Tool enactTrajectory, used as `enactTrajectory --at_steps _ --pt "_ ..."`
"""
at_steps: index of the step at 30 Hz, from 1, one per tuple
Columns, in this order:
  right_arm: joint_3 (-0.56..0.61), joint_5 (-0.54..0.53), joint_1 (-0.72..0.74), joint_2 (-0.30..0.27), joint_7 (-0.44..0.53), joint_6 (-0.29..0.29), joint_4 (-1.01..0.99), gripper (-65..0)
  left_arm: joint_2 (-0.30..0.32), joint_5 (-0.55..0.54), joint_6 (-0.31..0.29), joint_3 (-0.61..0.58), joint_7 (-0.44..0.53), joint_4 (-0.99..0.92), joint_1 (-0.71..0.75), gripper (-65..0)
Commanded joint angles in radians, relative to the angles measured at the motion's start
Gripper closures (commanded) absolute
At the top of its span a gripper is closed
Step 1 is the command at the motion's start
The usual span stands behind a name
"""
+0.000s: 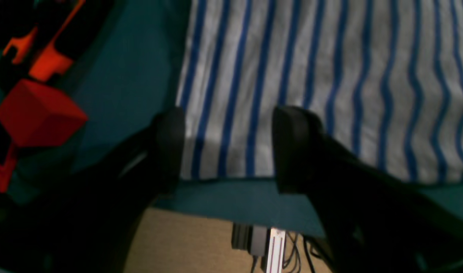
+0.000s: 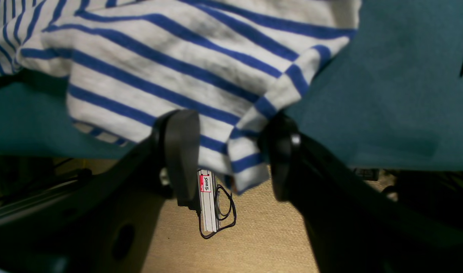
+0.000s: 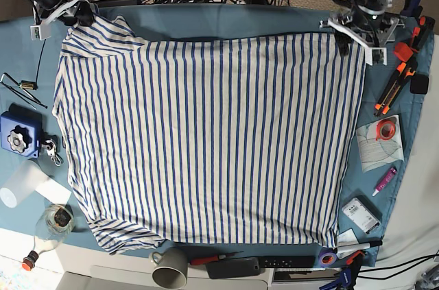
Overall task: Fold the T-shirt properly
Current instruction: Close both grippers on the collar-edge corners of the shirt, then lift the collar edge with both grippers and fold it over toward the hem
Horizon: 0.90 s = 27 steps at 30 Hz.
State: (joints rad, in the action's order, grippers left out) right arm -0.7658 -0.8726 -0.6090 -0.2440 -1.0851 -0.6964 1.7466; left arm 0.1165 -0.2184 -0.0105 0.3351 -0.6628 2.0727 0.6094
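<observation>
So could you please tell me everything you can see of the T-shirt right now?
The T-shirt is soft white cloth with thin blue stripes, spread nearly flat on the teal cloth, stripes running toward the robot. One sleeve bunches at the far corner by the right pincer, whose jaws stand open around a hanging fold of it past the table edge. The left pincer is open astride the opposite far corner, at the hem. The near hem wrinkles slightly and comes close to a grey mug.

T-shirt (image 3: 206,139) flat on teal-clothed table (image 3: 226,19), tools around
</observation>
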Motion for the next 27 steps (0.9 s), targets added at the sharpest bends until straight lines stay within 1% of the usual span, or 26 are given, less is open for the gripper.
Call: enactTrajectory --at_steps 1,6,9,10,12,13,17,18,19,20,21,23,26,27 --pt "-0.006 -0.017 -0.004 -0.014 0.010 -0.002 0.011 -29.3 0.005 0.001 0.003 0.002 0.011 -0.006 0.002 -37.1" --pt "-0.006 -0.017 -0.003 -0.014 0.006 -0.002 0.011 -29.3 0.005 0.001 0.004 0.002 0.012 -0.137 -0.036 -37.1" --pt "-0.006 -0.017 -0.003 -0.014 0.007 -0.002 0.012 -29.3 0.005 -0.021 0.011 0.002 -0.014 -0.181 -0.059 -36.8" --pt "-0.006 -0.017 -0.003 -0.014 0.007 -0.002 0.012 -29.3 0.005 -0.034 0.011 0.002 -0.030 -0.183 -0.062 -35.5" --pt "-0.006 -0.017 -0.003 -0.014 0.008 -0.002 0.012 -29.3 0.002 -0.057 0.011 0.002 -0.051 -0.183 -0.062 -29.9" --pt "-0.006 -0.017 -0.003 -0.014 0.009 -0.002 0.012 -29.3 -0.001 -0.071 0.011 0.002 -0.058 -0.183 -0.062 -25.3" --pt "-0.006 -0.018 -0.003 -0.014 0.017 -0.002 0.012 -29.2 0.000 -0.095 0.011 0.002 -0.101 -0.183 -0.061 -2.8" --pt "-0.006 -0.020 -0.003 -0.014 0.020 -0.002 0.012 -29.1 0.000 -0.103 0.011 0.002 -0.101 -0.183 -0.061 0.0" --pt "-0.006 -0.025 -0.003 -0.014 0.026 -0.002 0.012 -28.8 0.000 -0.116 0.011 0.002 -0.102 -0.183 -0.061 0.0" --pt "-0.006 -0.029 -0.003 -0.014 0.031 -0.002 0.012 -26.7 0.000 -0.127 0.011 0.002 -0.108 -0.183 -0.061 0.0" --pt "-0.006 -0.032 -0.003 -0.014 0.032 -0.002 0.012 -23.1 0.000 -0.132 0.010 0.002 -0.114 -0.183 -0.061 0.0" --pt "-0.006 -0.036 -0.003 -0.014 0.032 -0.002 0.012 -13.8 0.000 -0.134 0.004 0.002 -0.142 -0.183 -0.061 0.0" --pt "-0.006 -0.036 -0.003 -0.014 0.041 -0.002 0.012 -0.1 0.000 -0.134 -0.060 0.002 -0.191 -0.179 -0.061 0.0" --pt "-0.006 -0.037 -0.003 -0.014 0.048 -0.002 0.012 0.0 0.000 -0.134 -0.082 0.002 -0.215 -0.170 -0.060 0.0"
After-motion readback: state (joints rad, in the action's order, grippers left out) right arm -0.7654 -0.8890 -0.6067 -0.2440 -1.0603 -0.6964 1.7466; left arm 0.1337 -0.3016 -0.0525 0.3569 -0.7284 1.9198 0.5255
